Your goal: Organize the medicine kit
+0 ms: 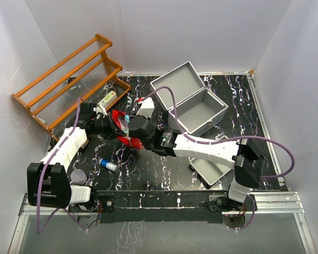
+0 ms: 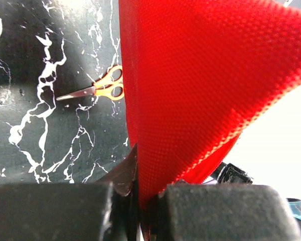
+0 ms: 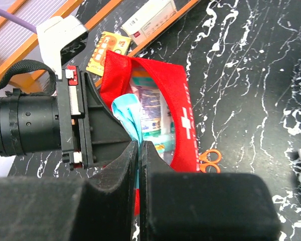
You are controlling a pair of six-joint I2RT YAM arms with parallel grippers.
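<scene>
The medicine kit (image 1: 212,124), a light-grey metal case, stands open at the back right with its lid (image 1: 176,83) leaning back. A red first-aid pouch (image 1: 120,123) with a white cross hangs open between my grippers, with packets inside (image 3: 150,108). My left gripper (image 1: 103,126) is shut on the pouch's red fabric (image 2: 200,80); its jaws (image 2: 138,175) pinch the edge. My right gripper (image 1: 135,128) is shut on a thin light-blue packet (image 3: 128,113) sticking out of the pouch mouth (image 3: 183,125), its fingers (image 3: 140,145) pressed together.
Orange-handled scissors (image 2: 98,89) lie on the black marbled table under the pouch. An orange wooden rack (image 1: 69,79) at the back left holds a white box (image 1: 107,99). A blue-capped bottle (image 1: 108,165), a grey jar (image 1: 78,175) and a grey tray (image 1: 212,168) lie near the front.
</scene>
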